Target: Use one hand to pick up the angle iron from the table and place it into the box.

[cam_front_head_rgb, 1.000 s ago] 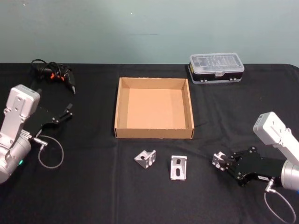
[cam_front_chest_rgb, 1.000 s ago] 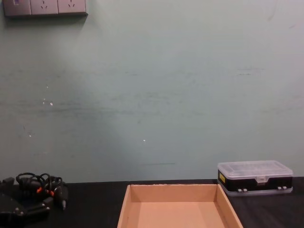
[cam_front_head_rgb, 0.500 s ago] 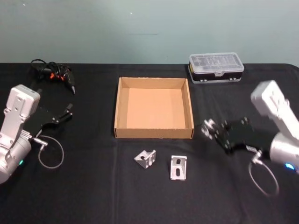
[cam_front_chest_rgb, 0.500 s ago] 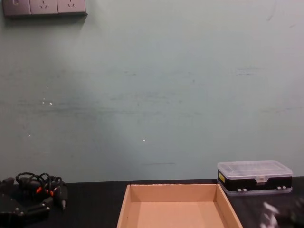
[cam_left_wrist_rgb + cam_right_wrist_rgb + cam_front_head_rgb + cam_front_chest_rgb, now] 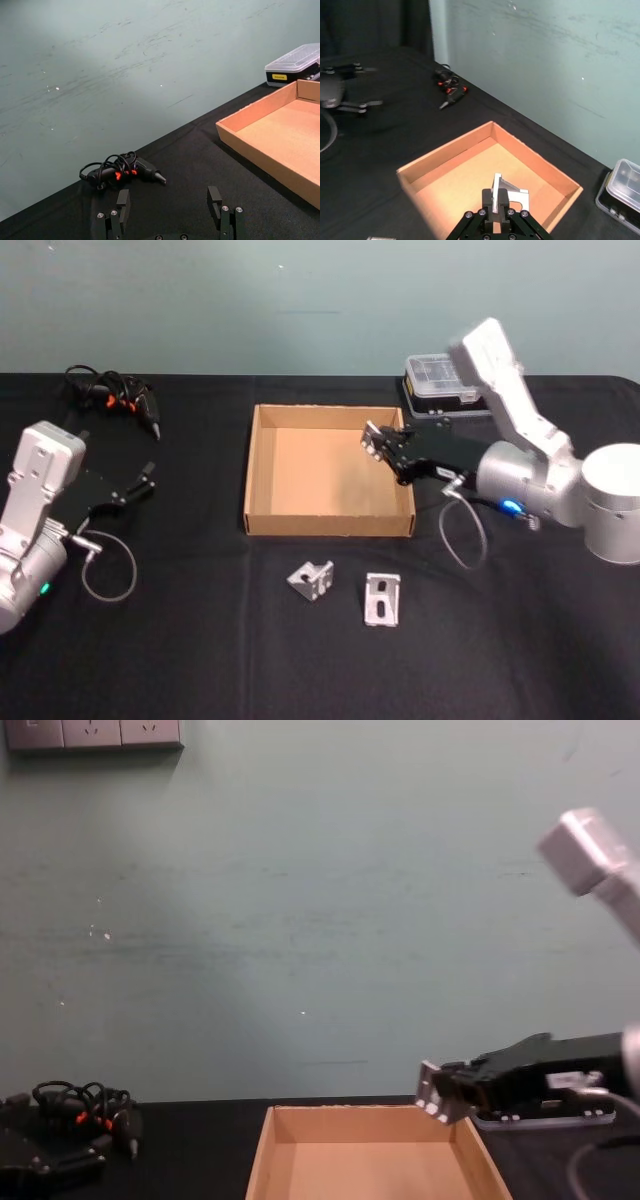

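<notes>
My right gripper [image 5: 383, 446] is shut on a silver angle iron [image 5: 374, 438] and holds it in the air above the right side of the tan cardboard box [image 5: 330, 523]. In the right wrist view the angle iron [image 5: 508, 192] stands upright between the fingers over the box floor [image 5: 470, 185]. The chest view shows the right gripper [image 5: 447, 1098] with the angle iron [image 5: 430, 1088] above the box's right wall [image 5: 478, 1155]. Two more angle irons [image 5: 312, 580] [image 5: 382, 600] lie on the black table [image 5: 200, 640] in front of the box. My left gripper [image 5: 140, 483] rests open at the far left.
A black case with a clear lid [image 5: 436, 380] stands behind the box at the right, partly covered by my right arm. A black tool with coiled cable [image 5: 115, 398] lies at the back left. A loose cable loop [image 5: 108, 565] hangs by the left arm.
My right gripper has lifted the angle iron from the table at the front right and carried it left and back, over the box's right side. The left arm has stayed still.
</notes>
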